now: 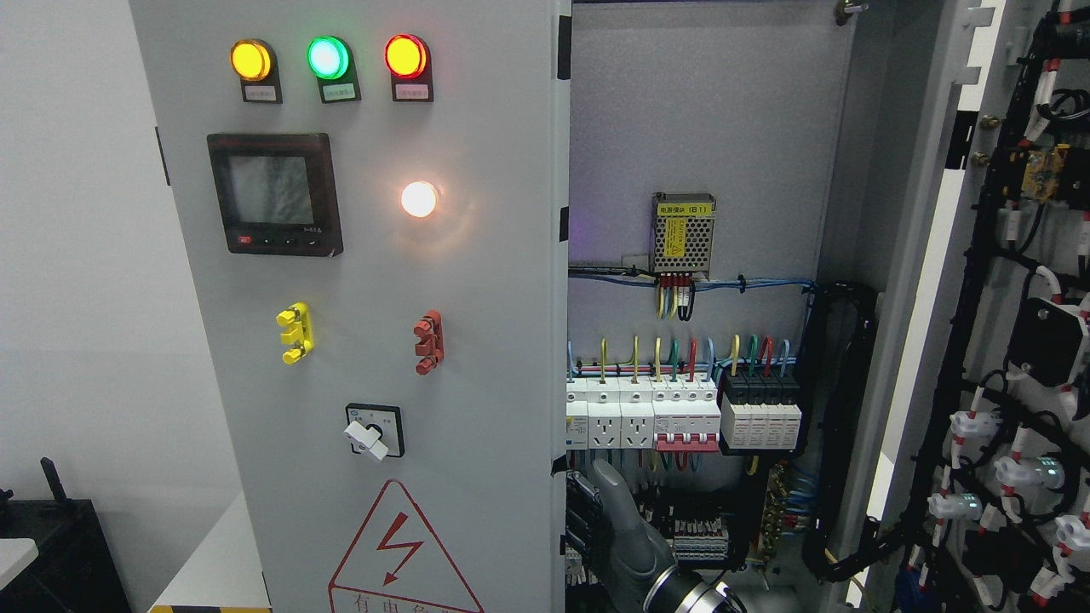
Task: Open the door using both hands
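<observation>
Cabinet right door point(1022, 298) swung open, robot hand point(609, 502) inside at bottom, finger state unclear.

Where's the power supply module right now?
Head view, right of centre: the power supply module sits on the open cabinet's back panel, above the breaker row.
</observation>
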Available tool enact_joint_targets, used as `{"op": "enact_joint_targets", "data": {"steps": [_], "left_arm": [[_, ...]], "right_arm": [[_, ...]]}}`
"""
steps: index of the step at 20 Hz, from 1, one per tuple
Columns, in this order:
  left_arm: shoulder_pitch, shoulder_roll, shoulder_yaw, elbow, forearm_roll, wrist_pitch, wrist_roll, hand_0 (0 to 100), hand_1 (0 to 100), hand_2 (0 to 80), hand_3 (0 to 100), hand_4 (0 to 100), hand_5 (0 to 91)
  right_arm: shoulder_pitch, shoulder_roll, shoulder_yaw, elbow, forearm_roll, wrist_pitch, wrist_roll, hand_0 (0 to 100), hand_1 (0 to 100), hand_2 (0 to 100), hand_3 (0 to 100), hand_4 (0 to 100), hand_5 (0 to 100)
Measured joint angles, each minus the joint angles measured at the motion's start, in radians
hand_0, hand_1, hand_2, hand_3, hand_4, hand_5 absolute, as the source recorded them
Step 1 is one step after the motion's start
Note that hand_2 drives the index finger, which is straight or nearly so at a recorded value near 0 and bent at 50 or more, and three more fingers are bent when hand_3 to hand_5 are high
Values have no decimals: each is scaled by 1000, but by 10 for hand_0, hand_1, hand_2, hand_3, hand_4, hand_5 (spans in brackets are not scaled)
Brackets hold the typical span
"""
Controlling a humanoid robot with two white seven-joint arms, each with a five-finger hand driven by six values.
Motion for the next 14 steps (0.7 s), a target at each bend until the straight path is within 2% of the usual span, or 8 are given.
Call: {"op": "enact_joint_targets", "data": {"steps": [4,9,14], "left_arm": [[0,0,0,0,0,0,0,0,0,0,0,42,0],[0,0,0,0,0,0,0,0,0,0,0,43,0],[0,0,0,0,0,0,0,0,0,0,0,43,0]], "right_arm": [[2,0,1,-5,-16,0,11,0,0,0,0,0,0],[6,0,7,-14,-36,0,50,0,0,0,0,0,0],[9,0,21,-28,-48,-2,69,0,0,0,0,0,0]]}}
